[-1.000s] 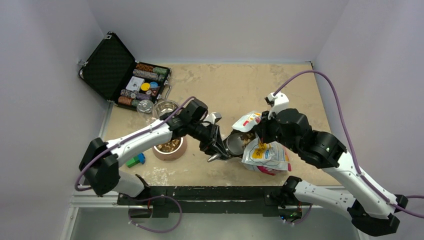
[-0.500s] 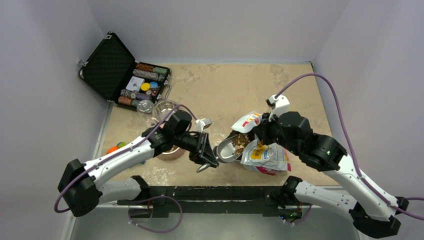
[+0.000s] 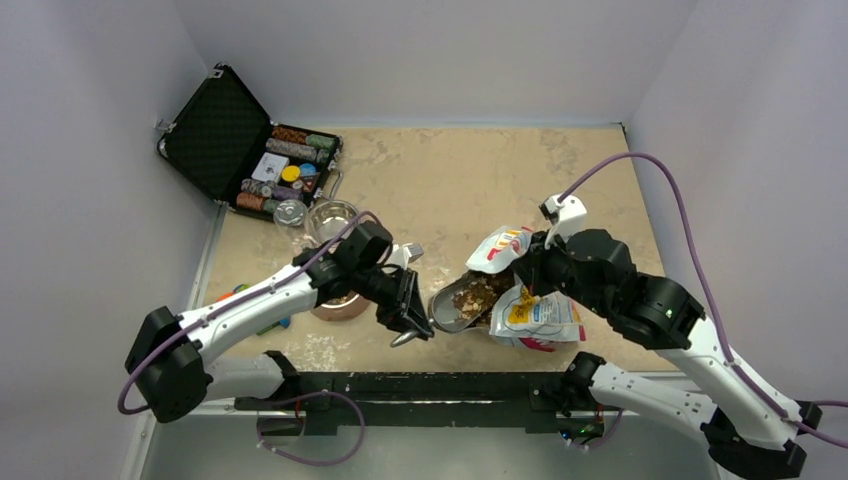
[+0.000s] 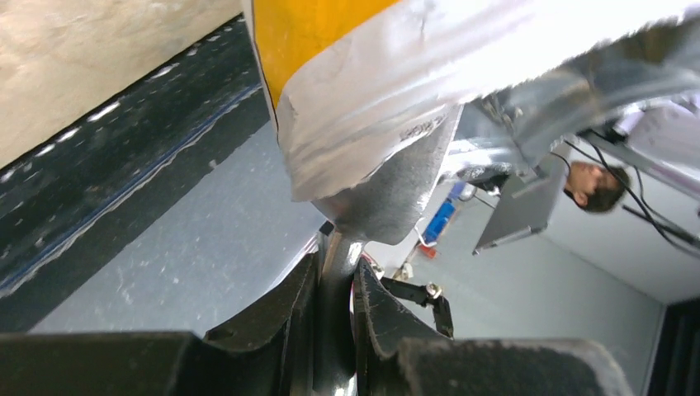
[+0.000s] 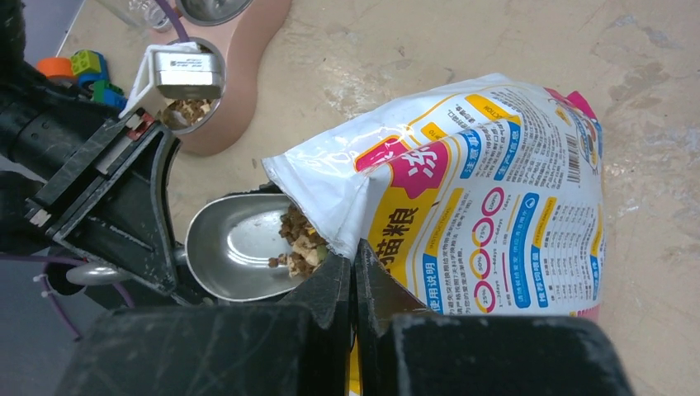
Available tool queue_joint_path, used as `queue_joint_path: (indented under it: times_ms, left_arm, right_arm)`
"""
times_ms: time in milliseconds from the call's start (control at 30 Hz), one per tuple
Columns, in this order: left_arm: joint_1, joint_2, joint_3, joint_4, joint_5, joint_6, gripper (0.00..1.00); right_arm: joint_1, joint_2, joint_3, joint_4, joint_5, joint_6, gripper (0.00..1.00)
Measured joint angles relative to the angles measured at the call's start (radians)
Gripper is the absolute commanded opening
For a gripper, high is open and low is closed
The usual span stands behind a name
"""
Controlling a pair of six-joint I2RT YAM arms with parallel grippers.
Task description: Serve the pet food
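Small brown and tan kibble pieces (image 5: pixel 295 239) lie in the silver metal scoop (image 5: pixel 227 247), its bowl pushed into the mouth of the glossy white printed bag (image 5: pixel 487 190) lying on the beige table (image 3: pixel 450 170). The left gripper (image 4: pixel 334 285) clamps the scoop's handle between its 2 fingers; the right gripper (image 5: pixel 353 276) pinches the bag's edge. A pink bowl (image 5: pixel 248 78) holding more kibble is partly hidden by the left arm (image 3: pixel 260 300). Coloured toy blocks (image 5: pixel 87 66) and an open black chip case (image 3: pixel 215 130) lie beyond.

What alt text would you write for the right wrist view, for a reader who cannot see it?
The right gripper pinches the open edge of a white pet food bag, with a metal scoop at its mouth holding some brown kibble. A pink feeding bowl is at upper left.
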Motion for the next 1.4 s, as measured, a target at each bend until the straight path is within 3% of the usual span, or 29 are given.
queue_joint_path:
  times_ms: [167, 333, 600, 800, 1067, 1233, 1300, 1400]
  left_arm:
    - [-0.003, 0.145, 0.22, -0.324, -0.089, 0.088, 0.0]
    - [-0.009, 0.267, 0.329, -0.433, -0.111, 0.077, 0.0]
    - [-0.032, 0.54, 0.489, -0.309, -0.034, -0.015, 0.0]
    - [-0.033, 0.558, 0.484, -0.229, -0.005, 0.016, 0.0]
    - [-0.021, 0.27, 0.059, 0.222, 0.07, 0.016, 0.0]
    - [-0.013, 0.114, -0.121, 0.435, 0.097, -0.053, 0.0]
    - [-0.01, 0.108, -0.156, 0.526, 0.094, -0.106, 0.0]
    - [-0.008, 0.255, -0.126, 0.785, 0.128, -0.265, 0.0]
  right_arm:
    - [0.001, 0.021, -0.001, 0.01, -0.055, -0.002, 0.0]
    - [0.001, 0.058, -0.001, 0.028, -0.105, -0.005, 0.0]
    - [0.001, 0.069, -0.011, 0.046, -0.116, -0.008, 0.0]
    - [0.001, 0.017, -0.051, 0.069, -0.091, -0.007, 0.0]
    - [0.001, -0.051, -0.091, 0.069, -0.045, 0.009, 0.0]
    - [0.002, -0.066, -0.094, 0.067, -0.029, 0.019, 0.0]
    - [0.002, -0.067, -0.095, 0.069, -0.024, 0.021, 0.0]
    - [0.002, -0.056, -0.09, 0.059, -0.016, 0.029, 0.0]
